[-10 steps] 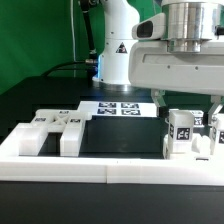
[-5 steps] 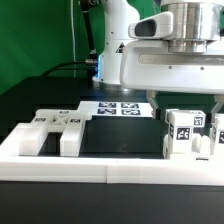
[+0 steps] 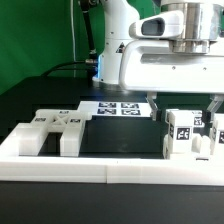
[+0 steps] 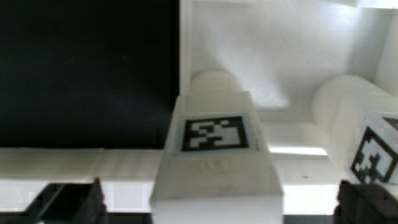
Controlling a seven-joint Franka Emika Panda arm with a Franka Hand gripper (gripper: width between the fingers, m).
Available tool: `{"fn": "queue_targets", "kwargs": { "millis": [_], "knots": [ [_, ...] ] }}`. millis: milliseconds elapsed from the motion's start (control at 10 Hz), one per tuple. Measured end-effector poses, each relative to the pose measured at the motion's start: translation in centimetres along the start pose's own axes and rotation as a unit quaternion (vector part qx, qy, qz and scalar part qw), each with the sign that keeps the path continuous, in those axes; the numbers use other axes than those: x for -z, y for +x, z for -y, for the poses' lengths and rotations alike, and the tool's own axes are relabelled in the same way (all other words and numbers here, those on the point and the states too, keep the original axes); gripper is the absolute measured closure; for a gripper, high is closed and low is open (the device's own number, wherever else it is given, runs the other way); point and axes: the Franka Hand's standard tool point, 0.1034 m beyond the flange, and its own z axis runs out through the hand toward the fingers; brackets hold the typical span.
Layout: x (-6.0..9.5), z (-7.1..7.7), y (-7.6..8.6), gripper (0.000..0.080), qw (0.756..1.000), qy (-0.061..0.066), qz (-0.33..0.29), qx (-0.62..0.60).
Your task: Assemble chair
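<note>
The gripper [image 3: 185, 106] is hovering with its fingers spread wide, gripping nothing, on either side of the tagged chair block's top. That block is standing at the exterior view's right, behind the near border wall [image 3: 110, 166]. More chair pieces [image 3: 55, 125] are lying at the left, well apart.

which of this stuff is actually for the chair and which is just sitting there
For the chair:
tagged white blocks at the exterior view's left
tagged white blocks at its right

Just there:
marker board
low white border wall
black mat
</note>
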Motion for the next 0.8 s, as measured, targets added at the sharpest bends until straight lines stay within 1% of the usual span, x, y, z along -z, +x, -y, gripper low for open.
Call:
{"fn": "queue_targets", "kwargs": {
  "millis": [100, 200, 300, 400, 600, 800],
  "knots": [
    [0.00, 0.00, 0.00, 0.0269, 1.000, 0.000, 0.000, 0.000],
    [0.00, 0.00, 0.00, 0.0422, 1.000, 0.000, 0.000, -0.015],
    [0.01, 0.00, 0.02, 0.0422, 1.000, 0.000, 0.000, -0.015],
    [0.01, 0.01, 0.01, 0.0510, 1.000, 0.000, 0.000, -0.022],
    [-0.02, 0.14, -0.01, 0.0510, 0.992, 0.002, 0.000, -0.128],
    [-0.03, 0.10, -0.04, 0.0510, 0.976, 0.003, 0.001, -0.219]
  ]
}}
